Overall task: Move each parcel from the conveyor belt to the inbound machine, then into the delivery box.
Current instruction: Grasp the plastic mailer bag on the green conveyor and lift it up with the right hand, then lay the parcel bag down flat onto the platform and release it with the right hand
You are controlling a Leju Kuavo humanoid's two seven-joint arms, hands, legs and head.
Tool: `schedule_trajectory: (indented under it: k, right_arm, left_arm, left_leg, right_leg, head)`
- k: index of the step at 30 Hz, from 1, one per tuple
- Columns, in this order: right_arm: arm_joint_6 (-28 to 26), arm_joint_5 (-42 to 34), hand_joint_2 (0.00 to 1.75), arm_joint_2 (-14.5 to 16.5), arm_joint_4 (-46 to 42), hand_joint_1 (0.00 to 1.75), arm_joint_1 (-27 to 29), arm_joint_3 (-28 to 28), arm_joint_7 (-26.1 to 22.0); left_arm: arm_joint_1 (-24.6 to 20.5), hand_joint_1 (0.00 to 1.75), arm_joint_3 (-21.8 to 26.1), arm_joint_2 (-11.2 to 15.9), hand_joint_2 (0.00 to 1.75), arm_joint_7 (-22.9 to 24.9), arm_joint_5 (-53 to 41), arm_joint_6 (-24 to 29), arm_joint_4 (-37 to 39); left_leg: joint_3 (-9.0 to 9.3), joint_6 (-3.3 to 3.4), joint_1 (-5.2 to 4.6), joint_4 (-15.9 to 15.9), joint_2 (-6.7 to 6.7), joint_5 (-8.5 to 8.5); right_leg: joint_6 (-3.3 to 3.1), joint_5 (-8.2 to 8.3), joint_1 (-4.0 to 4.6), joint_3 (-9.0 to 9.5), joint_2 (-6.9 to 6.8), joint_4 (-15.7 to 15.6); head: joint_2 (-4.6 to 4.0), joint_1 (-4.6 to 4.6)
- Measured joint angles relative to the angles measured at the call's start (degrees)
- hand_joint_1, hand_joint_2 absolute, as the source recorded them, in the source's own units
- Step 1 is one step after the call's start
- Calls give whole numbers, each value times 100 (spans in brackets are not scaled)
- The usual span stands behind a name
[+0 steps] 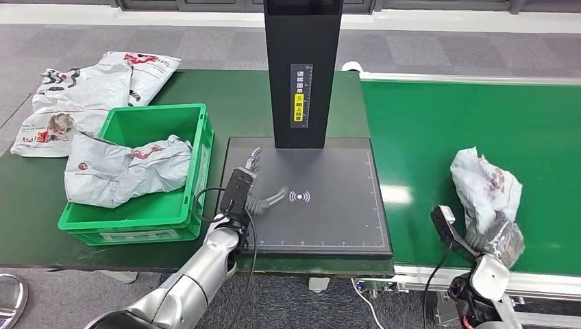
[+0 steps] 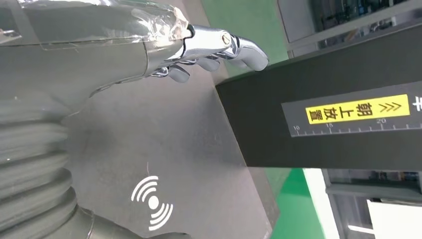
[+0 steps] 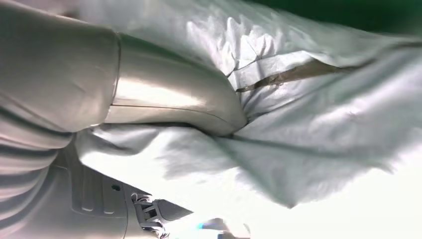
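Right hand takes a parcel off the belt; left waits at the scanner.
The right hand (image 1: 495,241) presses its thumb (image 3: 169,102) into the crumpled grey parcel (image 1: 484,186) on the green conveyor belt (image 1: 438,130), apparently gripping it; the left hand (image 1: 255,185) hovers with fingers spread and empty over the inbound machine's scan plate (image 1: 329,205), beside the green delivery box (image 1: 147,223).

Dark green tabletop (image 1: 27,205) sits on grey carpet floor (image 1: 438,51). White strip (image 1: 425,19) runs along far floor edge. White cable (image 1: 366,301) hangs below table's front edge, nr grey brackets.
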Motion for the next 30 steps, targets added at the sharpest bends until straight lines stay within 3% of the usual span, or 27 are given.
schedule_trajectory:
  k: [3, 5, 10, 14, 18, 21, 24, 30]
  right_arm:
    - [-43, -886, 175, 430, -1067, 175, 59, -371, -1654]
    - [-55, -1440, 175, 697, -1634, 175, 31, -581, -2480]
    - [-69, -1972, 175, 1271, -2619, 175, -48, -689, -3300]
    - [-68, -1679, 175, 1709, -3135, 175, 22, -273, -3092]
    - [-65, -1607, 175, 1952, -3390, 175, 101, 93, -2979]
    - [-65, -1515, 175, 2013, -3477, 175, 191, 341, -2650]
    - [42, -1380, 175, 2012, -3477, 175, 360, 948, -2019]
    - [924, -1525, 175, 1932, -3083, 175, 583, 2393, -1153]
  left_arm:
    - [15, 0, 0, 30, 175, 1, -121, 146, -39]
    - [15, 0, 0, 52, 175, 4, -180, 215, -63]
    - [3, 0, 0, 108, 175, -5, -266, 367, -89]
    - [-44, 0, 2, 122, 175, -24, -299, 422, -93]
    - [-65, 0, 6, 127, 175, -29, -307, 426, -93]
    - [-68, 0, 7, 135, 175, -29, -327, 427, -93]
    - [-84, 0, 7, 138, 175, -31, -343, 416, -93]
    - [-166, 0, 30, 167, 175, -51, -274, 302, -93]
  left_leg:
    - [-2, -4, 1, 0, -3, 4]
    - [-4, -7, 2, 0, -14, 7]
    - [-7, -8, 3, -1, -20, 9]
    - [-4, -8, 3, 0, -8, 8]
    - [-6, -7, 3, 0, -19, 9]
    - [-6, -7, 2, 0, -17, 9]
    - [-5, -8, 2, 0, -4, 7]
    - [-6, -9, 5, -2, 2, 7]
  right_leg:
    - [-1, 0, 1, -8, -1, 4]
    - [-2, -1, 2, -8, -12, 6]
    - [-2, -2, 2, -7, -17, 9]
    - [-2, -2, 1, -10, -5, 7]
    - [-2, -2, 2, -10, -17, 7]
    - [-2, -2, 1, -8, -14, 7]
    - [-2, -1, 1, -14, 2, 6]
    - [-5, -3, 4, -20, 7, 8]
  head:
    - [0, -1]
    - [1, -1]
    - [0, 0]
    - [-1, -1]
    - [1, -2]
    - [0, -1]
    - [0, -1]
    - [-1, -2]
